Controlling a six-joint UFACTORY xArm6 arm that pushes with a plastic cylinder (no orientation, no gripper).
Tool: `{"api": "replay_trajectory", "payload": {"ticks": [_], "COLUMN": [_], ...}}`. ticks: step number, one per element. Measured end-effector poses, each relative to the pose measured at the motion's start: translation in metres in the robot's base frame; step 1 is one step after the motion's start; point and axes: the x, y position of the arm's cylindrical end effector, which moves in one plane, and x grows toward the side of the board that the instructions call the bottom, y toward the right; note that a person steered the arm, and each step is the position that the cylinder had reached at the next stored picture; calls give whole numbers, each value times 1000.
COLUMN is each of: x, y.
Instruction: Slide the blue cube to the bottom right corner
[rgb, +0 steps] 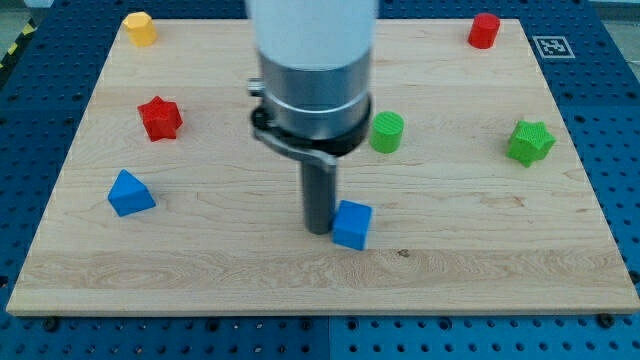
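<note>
The blue cube (352, 224) sits on the wooden board (480, 270) a little below the middle. My tip (318, 229) rests on the board right against the cube's left side, touching or nearly touching it. The arm's thick grey body (313, 70) rises above the rod and hides the board behind it.
A blue triangular block (130, 193) lies at the view's left. A red star (160, 118) is above it. A yellow block (140, 28) sits at the top left, a red block (484, 30) at the top right. A green cylinder (387, 132) and a green star (530, 142) lie to the right.
</note>
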Motion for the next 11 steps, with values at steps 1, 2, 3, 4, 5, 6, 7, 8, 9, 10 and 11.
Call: {"api": "replay_trajectory", "payload": {"ticks": [1,2,3,4,5,6,7,8,9,10,11], "x": [0,0,14,30,30,30,30,31,31,32,30], "y": [44,76,82,84,93,114,140,171,202,222,190]}}
